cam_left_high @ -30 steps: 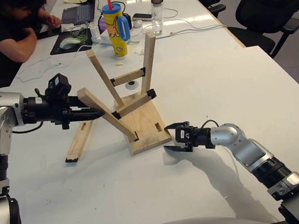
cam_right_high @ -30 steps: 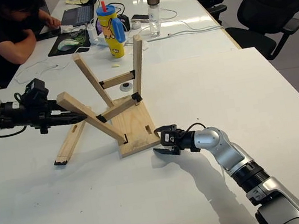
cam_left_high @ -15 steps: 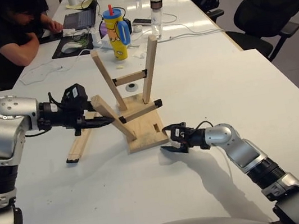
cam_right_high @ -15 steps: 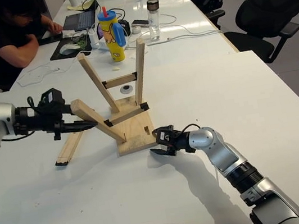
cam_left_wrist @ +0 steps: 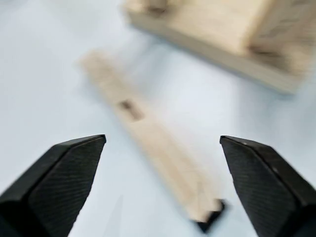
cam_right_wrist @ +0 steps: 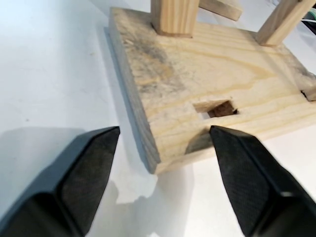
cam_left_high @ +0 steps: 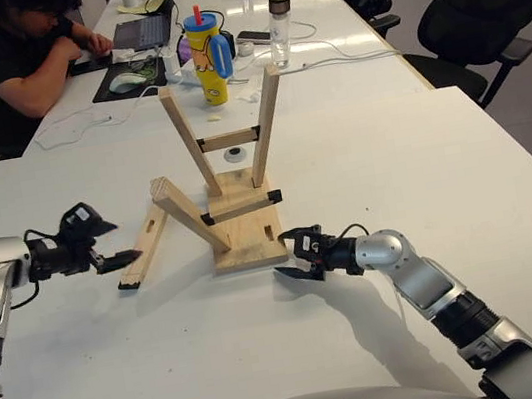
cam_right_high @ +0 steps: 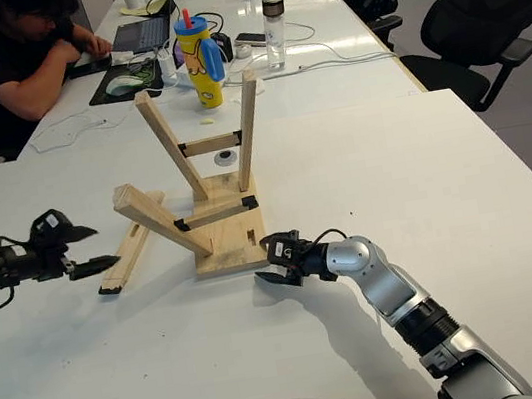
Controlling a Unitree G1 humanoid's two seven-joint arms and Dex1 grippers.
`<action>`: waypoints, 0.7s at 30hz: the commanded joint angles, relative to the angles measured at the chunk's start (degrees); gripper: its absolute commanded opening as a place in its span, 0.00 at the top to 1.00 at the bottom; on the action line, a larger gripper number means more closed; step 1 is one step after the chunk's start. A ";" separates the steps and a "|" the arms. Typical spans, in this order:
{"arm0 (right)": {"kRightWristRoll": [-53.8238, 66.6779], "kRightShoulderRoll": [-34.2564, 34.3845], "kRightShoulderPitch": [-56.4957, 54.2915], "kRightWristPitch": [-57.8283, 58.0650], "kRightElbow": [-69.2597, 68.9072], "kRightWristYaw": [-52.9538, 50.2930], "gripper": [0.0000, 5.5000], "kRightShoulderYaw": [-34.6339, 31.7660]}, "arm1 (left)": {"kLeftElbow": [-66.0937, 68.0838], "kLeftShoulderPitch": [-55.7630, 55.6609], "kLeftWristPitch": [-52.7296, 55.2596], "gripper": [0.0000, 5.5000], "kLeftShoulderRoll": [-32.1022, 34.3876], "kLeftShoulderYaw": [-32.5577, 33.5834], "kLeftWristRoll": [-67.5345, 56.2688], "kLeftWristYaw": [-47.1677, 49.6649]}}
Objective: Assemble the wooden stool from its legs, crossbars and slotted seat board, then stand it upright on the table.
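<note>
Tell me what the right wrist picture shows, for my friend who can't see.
Two open black jaws frame a corner of the wooden seat board lying on a white table. An empty slot is cut near that corner; legs rise behind.

seat board point(cam_left_high: 254, 252) flat on table | three legs point(cam_left_high: 190, 143) slotted in, two crossbars point(cam_left_high: 228, 139) | fourth leg point(cam_left_high: 142, 247) loose alongside

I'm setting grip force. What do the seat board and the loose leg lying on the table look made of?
Seat board: pale, unfinished softwood, likely pine; grain lines and grey scuffs show, with no gloss. Loose leg: the same pale raw wood, with a dark slot cut in it and a black end cap, perhaps plastic or rubber; too blurred to tell.
</note>
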 commanded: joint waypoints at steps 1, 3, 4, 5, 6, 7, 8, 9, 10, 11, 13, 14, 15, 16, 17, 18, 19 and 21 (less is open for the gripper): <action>-0.19 -0.24 3.50 3.39 1.45 0.06 0.39 0.41 | -0.33 0.05 5.07 0.07 -6.49 5.67 -2.54 9.33; 0.50 0.05 3.73 3.87 1.25 -0.04 0.39 0.29 | -3.27 1.13 12.68 0.04 -9.48 6.69 -5.70 11.04; 1.08 0.24 3.94 4.37 0.88 0.19 0.39 0.32 | -4.63 1.61 15.72 0.04 -10.53 7.03 -7.11 11.43; 1.56 0.37 4.18 4.74 0.51 0.50 0.39 0.44 | -5.23 1.99 17.84 0.04 -11.13 6.77 -7.31 12.18; 1.73 0.42 4.37 4.96 0.21 0.64 0.39 0.61 | -5.44 2.34 18.80 0.04 -11.32 6.17 -6.75 13.01; 1.86 0.54 4.45 5.02 0.07 0.82 0.39 0.84 | -5.27 2.71 19.49 0.04 -11.60 5.67 -6.29 13.70; 2.34 0.85 4.48 5.25 -0.04 1.01 0.39 0.89 | -5.26 3.04 20.15 0.04 -11.83 5.30 -5.97 14.15; 2.74 1.22 4.35 5.51 -0.18 1.04 0.39 0.82 | -5.30 3.27 20.77 0.04 -12.09 4.80 -5.75 14.27; 3.21 1.62 4.19 5.85 -0.30 1.17 0.39 0.77 | -5.21 3.43 21.26 0.04 -12.36 4.65 -5.68 14.59; 3.65 1.94 4.01 6.20 -0.39 1.20 0.39 0.75 | -4.97 3.62 21.11 0.07 -12.22 3.73 -4.85 14.85; 3.94 2.26 3.64 6.50 -0.37 0.99 0.39 0.82 | -4.30 3.81 20.41 0.12 -12.17 2.55 -3.52 15.41; 4.43 2.65 3.49 6.79 -0.40 0.97 0.39 0.56 | -4.20 3.98 20.22 0.15 -12.16 1.87 -2.92 15.46; 4.73 2.92 3.40 7.07 -0.46 0.96 0.39 0.45 | -4.29 4.01 20.43 0.18 -12.38 1.63 -2.82 15.46; 5.03 3.17 3.38 7.45 -0.52 0.99 0.39 0.39 | -4.50 4.02 20.78 0.21 -12.37 1.08 -2.65 15.15; 5.24 3.48 3.40 7.74 -0.60 0.94 0.39 0.43 | -4.66 4.03 20.88 0.23 -12.29 0.64 -2.36 14.95; 5.43 3.75 3.45 8.02 -0.74 0.82 0.39 0.60 | -4.61 3.88 20.72 0.27 -12.26 0.35 -2.36 14.47; 5.58 3.92 3.51 8.19 -0.84 0.72 0.39 0.75 | -4.54 3.75 20.38 0.29 -12.00 -0.18 -2.11 13.94; 5.38 4.23 3.59 8.26 -0.77 0.34 0.39 1.03 | -4.23 3.60 19.64 0.35 -11.48 -0.94 -1.56 13.20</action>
